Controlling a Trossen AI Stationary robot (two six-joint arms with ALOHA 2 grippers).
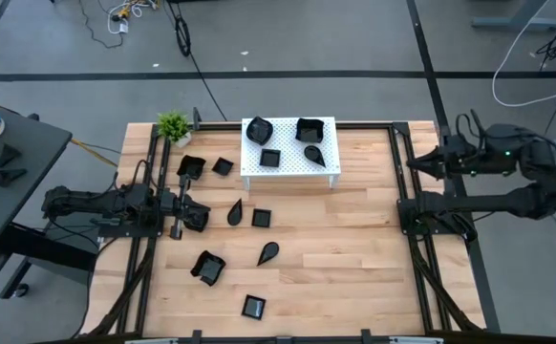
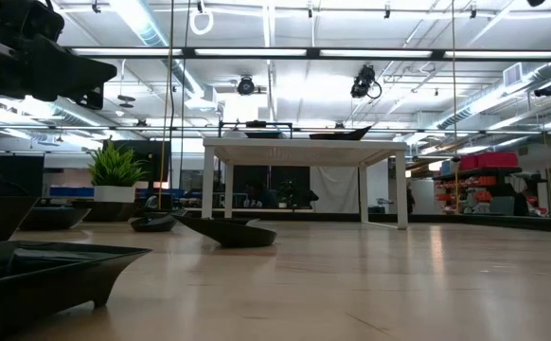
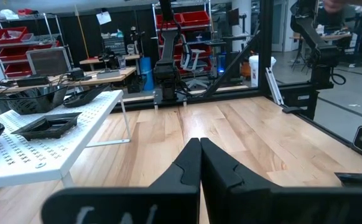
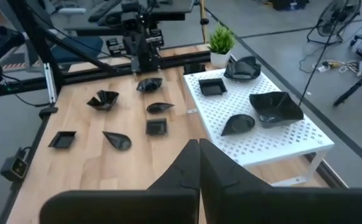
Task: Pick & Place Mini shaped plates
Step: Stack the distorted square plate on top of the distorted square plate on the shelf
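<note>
The left gripper (image 1: 204, 217) hovered well above the bench (image 1: 354, 258) at its left side, fingers pressed together and holding nothing. Just ahead of it lay a teardrop plate (image 1: 235, 211) and a square plate (image 1: 261, 218); more mini shaped plates (image 1: 208, 267) were scattered on the wood nearby. Four further plates sat on the white perforated stand (image 1: 290, 168), off to that gripper's side, beside the potted plant (image 1: 173, 125). The right gripper (image 1: 415, 165) waited over the bench's right edge, pinched shut and empty, well apart from every plate.
</note>
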